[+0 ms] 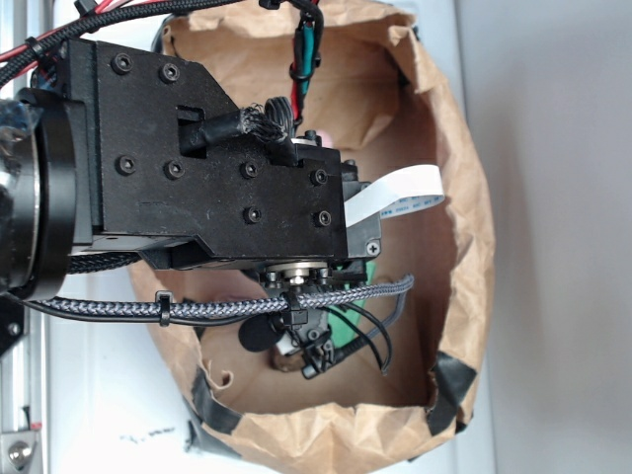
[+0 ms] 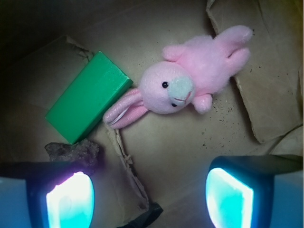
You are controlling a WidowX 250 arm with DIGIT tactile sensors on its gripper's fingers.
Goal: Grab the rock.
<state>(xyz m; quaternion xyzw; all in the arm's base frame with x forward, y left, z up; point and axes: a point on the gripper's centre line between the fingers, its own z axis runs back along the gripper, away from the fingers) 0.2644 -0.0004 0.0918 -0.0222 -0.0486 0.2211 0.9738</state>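
- The tool is seen in the wrist view with its two fingers spread wide apart, nothing being held between them; bare brown paper lies in the gap.
- The rock, a lumpy dark-brown stone, is found at the lower left of the wrist view, just above the left finger and outside the gap.
- The rock is touched (or very nearly so) by the near corner of the green block, which lies flat and slantwise on the paper.
- A pink plush bunny is laid on its back to the right of the block, one ear reaching to the block's edge.
- In the exterior view the arm is lowered into a brown paper bag, whose base rests on a white worktop.
- From there the contents are mostly hidden by the arm; only slivers of green are made out.
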